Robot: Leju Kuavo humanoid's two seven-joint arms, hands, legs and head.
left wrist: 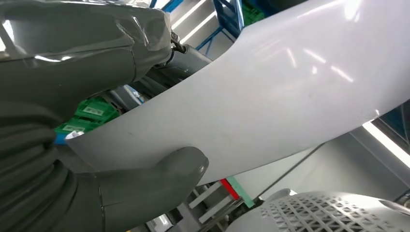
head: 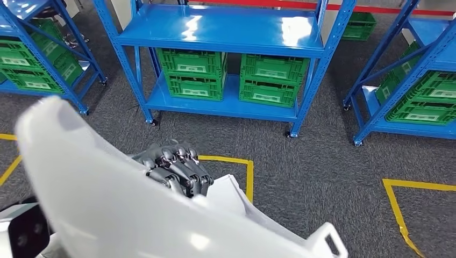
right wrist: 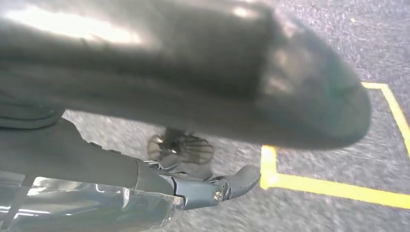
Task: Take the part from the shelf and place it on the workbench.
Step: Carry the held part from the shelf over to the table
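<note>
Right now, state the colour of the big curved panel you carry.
White, glossy panel; head view.

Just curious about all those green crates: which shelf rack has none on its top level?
The middle rack straight ahead: its top shelf is bare blue, with four green crates sitting on the level below.

Glossy white part, painted metal racks, rough grey floor.

The part (head: 107,204) is a smooth, glossy white panel, seemingly plastic, with soft highlights along its curve; the left hand (left wrist: 72,121) holding it wears a matt grey rubbery cover and a thick smooth thumb, while its fingers (head: 180,169) look like dark, slightly shiny plastic or metal. The right hand (right wrist: 208,188) shows a sheeny grey cover and dark polished fingers. The shelf (head: 220,32) is blue painted metal, glossy enough to mirror the lamps. The crates (head: 193,72) are green ribbed plastic. The floor (head: 322,161) is rough, speckled grey carpet with smooth yellow tape (head: 250,172).
</note>
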